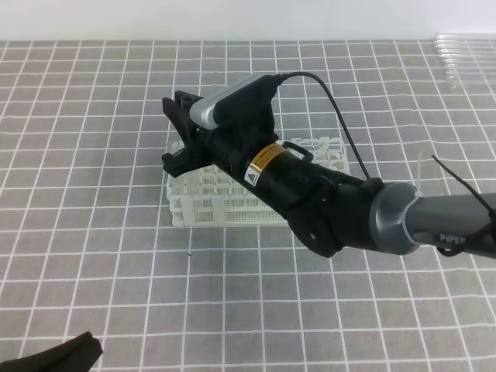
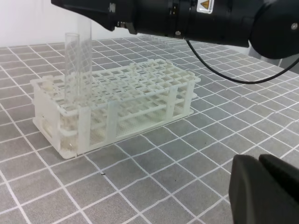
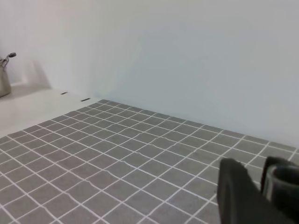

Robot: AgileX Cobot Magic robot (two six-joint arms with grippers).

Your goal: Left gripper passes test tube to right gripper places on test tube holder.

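The right gripper (image 1: 180, 132) reached over the left end of the test tube holder (image 1: 232, 203), which stood near the middle of the grey tiled tabletop (image 1: 93, 256). Its two black fingers were pinching the test tube (image 2: 77, 70) near the top. The tube stood upright in a hole at the holder's left end, its lower part down inside the lattice. In the right wrist view the fingers (image 3: 243, 196) showed at the lower right corner with a clear round shape between them. The left gripper (image 2: 264, 189) was pressed together and held nothing, low over the tabletop near its front edge, well apart from the holder. Several more clear tubes (image 1: 465, 46) lay at the far right corner of the tabletop
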